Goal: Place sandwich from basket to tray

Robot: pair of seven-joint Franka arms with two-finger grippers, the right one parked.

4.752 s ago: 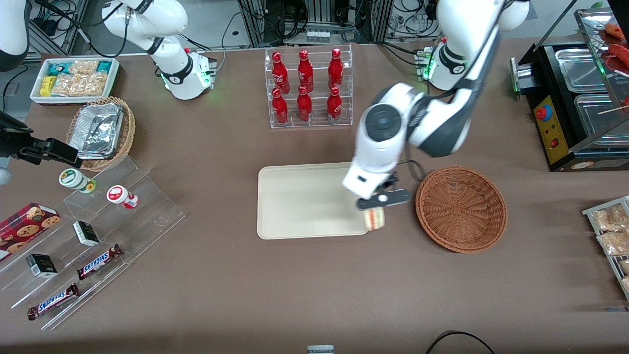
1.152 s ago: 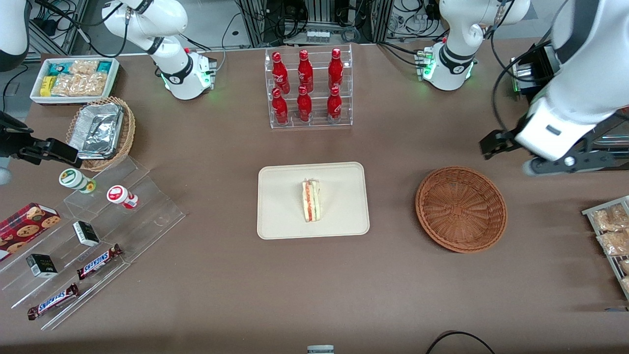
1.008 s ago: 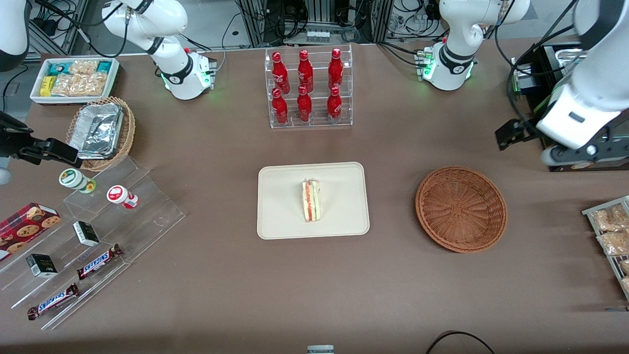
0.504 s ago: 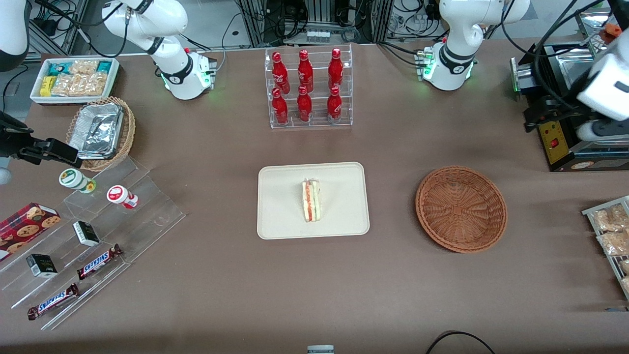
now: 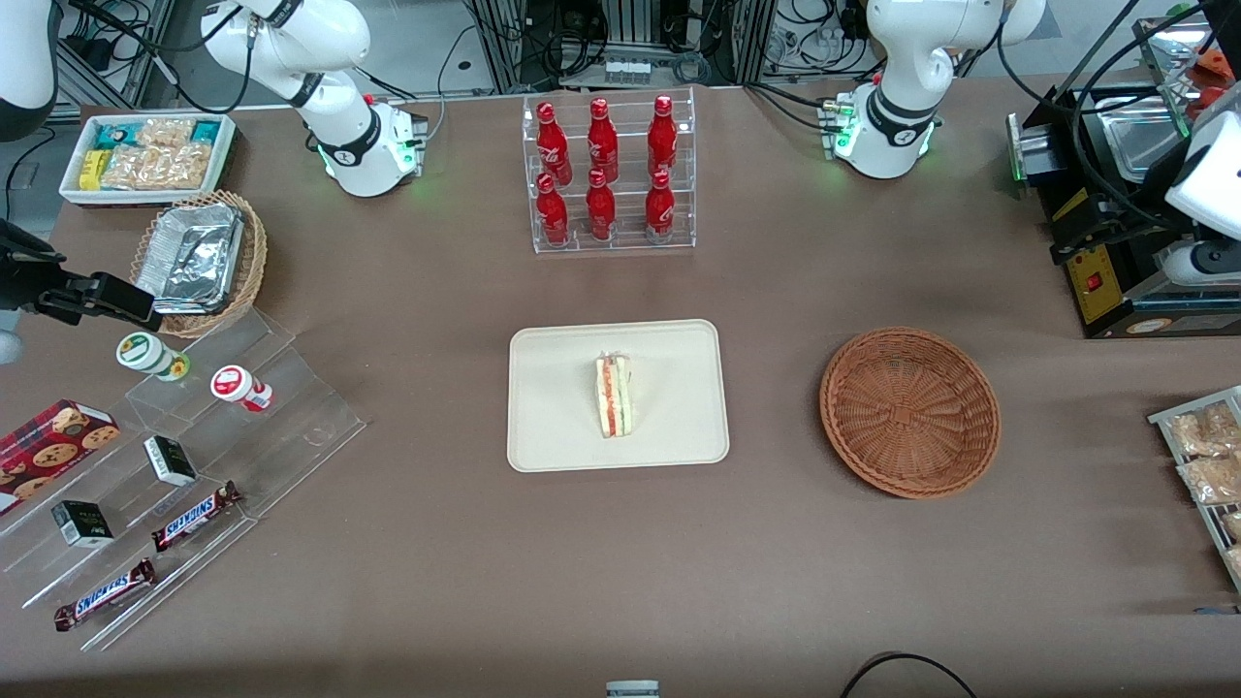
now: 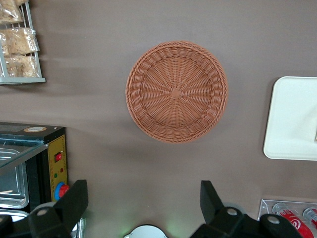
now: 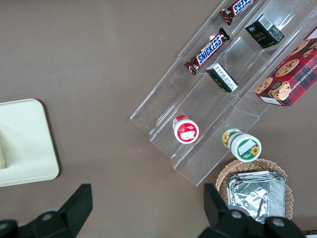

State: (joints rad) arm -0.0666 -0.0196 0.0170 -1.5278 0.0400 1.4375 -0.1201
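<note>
Cream tray (image 5: 562,407): sandwich (image 5: 614,396) lies on it, near centre. Wicker basket (image 5: 909,412) beside tray, toward working arm's end, holds nothing. Gripper (image 6: 143,203) high above table near basket, fingers spread wide, gripping nothing. You may judge placement done; nothing left.

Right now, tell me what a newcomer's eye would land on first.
The sandwich lying alone in the middle of the cream tray. Beside it, toward the working arm's end, the brown basket sits empty. The pincer hangs open high above the table, holding nothing, with the basket below it.
</note>
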